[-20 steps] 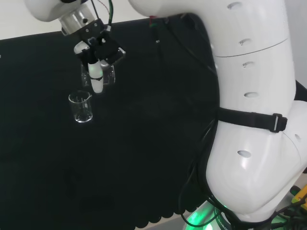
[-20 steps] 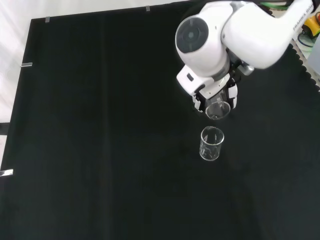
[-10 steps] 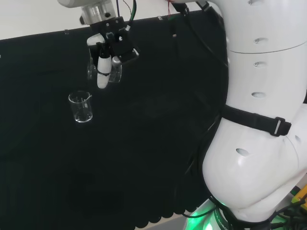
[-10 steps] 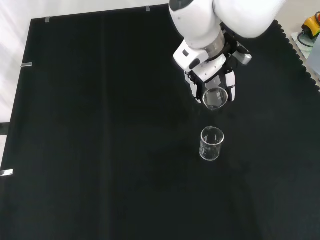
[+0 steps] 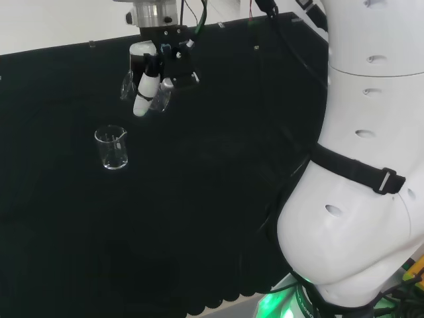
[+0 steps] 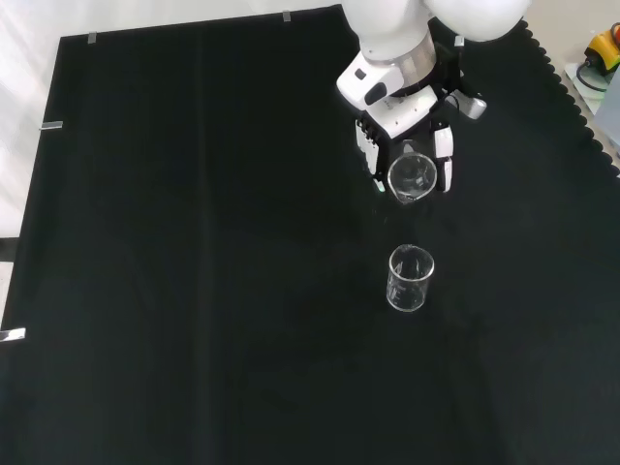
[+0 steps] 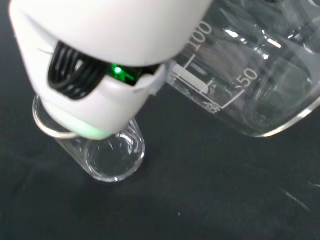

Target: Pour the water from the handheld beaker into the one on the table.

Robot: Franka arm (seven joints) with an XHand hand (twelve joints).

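Note:
A clear glass beaker [image 5: 112, 147] stands upright on the black cloth [image 5: 199, 199], also seen as the table beaker [image 6: 410, 278] and, close up, the table beaker [image 7: 107, 152]. My hand [image 5: 156, 69] is shut on a second clear beaker [image 5: 142, 93], held in the air above and to the right of the standing one in the head view. In the front view my hand [image 6: 407, 145] holds this beaker [image 6: 413, 177] tilted, its mouth facing the camera, farther off than the table beaker. The held beaker [image 7: 250, 75] shows printed graduation marks; I cannot tell its water level.
The arm's big white links [image 5: 358, 152] rise at the head view's right. The cloth's scalloped edge [image 6: 581, 116] runs along the front view's right, with small metal clips [image 6: 53, 125] at its left border.
My hand has risen with the held beaker and moved away from the table beaker, tilting it back toward upright. The table beaker has stayed in place.

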